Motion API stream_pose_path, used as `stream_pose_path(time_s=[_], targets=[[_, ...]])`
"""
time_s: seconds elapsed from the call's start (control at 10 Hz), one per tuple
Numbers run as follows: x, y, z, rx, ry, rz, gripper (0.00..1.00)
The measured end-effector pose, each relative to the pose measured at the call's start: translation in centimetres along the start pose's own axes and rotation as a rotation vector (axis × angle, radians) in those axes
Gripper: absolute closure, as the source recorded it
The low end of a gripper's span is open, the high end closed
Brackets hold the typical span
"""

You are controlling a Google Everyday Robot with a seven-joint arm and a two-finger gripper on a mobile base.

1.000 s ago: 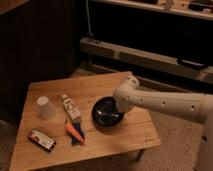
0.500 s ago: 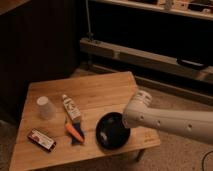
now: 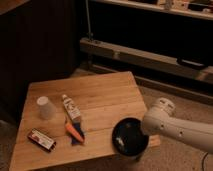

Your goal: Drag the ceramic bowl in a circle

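From my station I see the gripper (image 3: 145, 129) above the near right corner of the counter (image 3: 107, 90), at the end of the white arm (image 3: 175, 129) that reaches in from the right of the view. The arm's rounded wrist covers it, so I cannot tell whether it is open or closed, though it has hold of the bowl.

The ceramic bowl (image 3: 130, 139) is held up by the gripper, on its left in the view, its right rim meeting the end of the arm. It is dark and glossy, with a few pale marks inside. Its near rim looks to reach past the counter's front edge, though I cannot be sure.

Everything else lies well apart from the gripper, further left in the view. Nearest to it are a tube (image 3: 71, 108) lying on its side and an orange and blue item (image 3: 75, 133). Beyond these are an upturned white cup (image 3: 45, 107) and a small dark packet (image 3: 41, 140).
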State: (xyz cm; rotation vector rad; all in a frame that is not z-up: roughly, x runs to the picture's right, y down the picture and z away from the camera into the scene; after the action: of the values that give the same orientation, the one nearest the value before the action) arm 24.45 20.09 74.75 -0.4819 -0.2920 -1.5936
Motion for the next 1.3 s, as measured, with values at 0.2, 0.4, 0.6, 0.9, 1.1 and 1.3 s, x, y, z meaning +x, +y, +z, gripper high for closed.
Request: stream_pose_path(time_s=[0.2, 0.4, 0.6, 0.9, 1.1, 1.3], targets=[[3.0, 2.2, 1.5, -0.018, 0.005, 0.109, 1.00], [6.0, 3.6, 2.1, -0.034, 0.016, 0.181, 1.00], [8.9, 2.1, 2.8, -0.031, 0.024, 0.202, 1.00], [12.1, -4.3, 3.0, -0.007, 0.033, 0.152, 1.00], [12.2, -8.0, 2.6, 0.019, 0.035, 0.093, 1.00], [10.0, -10.8, 1.0, 0.050, 0.053, 0.020, 1.00]])
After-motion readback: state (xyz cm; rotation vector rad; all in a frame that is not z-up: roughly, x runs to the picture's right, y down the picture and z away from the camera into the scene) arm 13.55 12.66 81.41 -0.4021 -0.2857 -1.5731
